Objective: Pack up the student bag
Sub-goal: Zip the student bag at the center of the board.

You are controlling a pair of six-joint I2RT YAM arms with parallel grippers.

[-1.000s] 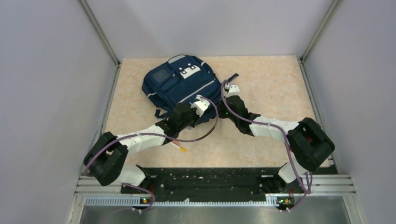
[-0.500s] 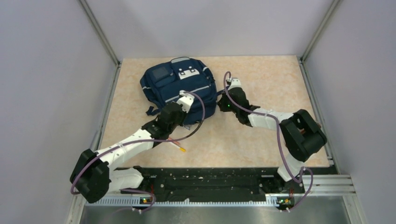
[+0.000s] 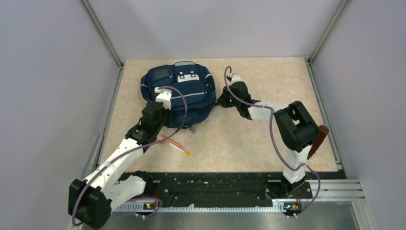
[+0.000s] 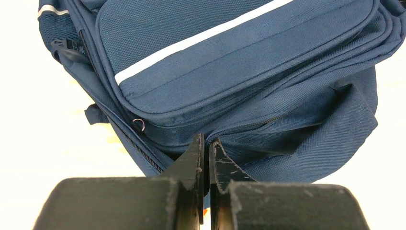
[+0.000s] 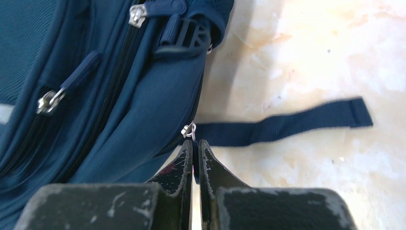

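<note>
The navy student bag [image 3: 184, 86] lies flat at the far left of the table, front pocket and white patches up. My left gripper [image 3: 166, 103] is at the bag's near edge. In the left wrist view it [image 4: 207, 141] is shut, pinching a fold of blue fabric below the striped pocket [image 4: 230, 43]. My right gripper [image 3: 221, 101] is at the bag's right side. In the right wrist view it [image 5: 195, 143] is shut on the blue tab of a zipper pull [image 5: 190, 130], whose metal ring shows just above the fingertips.
An orange-and-white pen [image 3: 177, 146] lies on the table near the left forearm. A loose dark strap [image 5: 287, 124] trails right of the bag. A brown flat object [image 3: 319, 139] leans at the table's right edge behind the right arm. Walls enclose three sides.
The left gripper has moved left and the right one away, both staying shut, and the bag has slid left and turned with them. The left arm has stretched out; the brown object has come into view.
</note>
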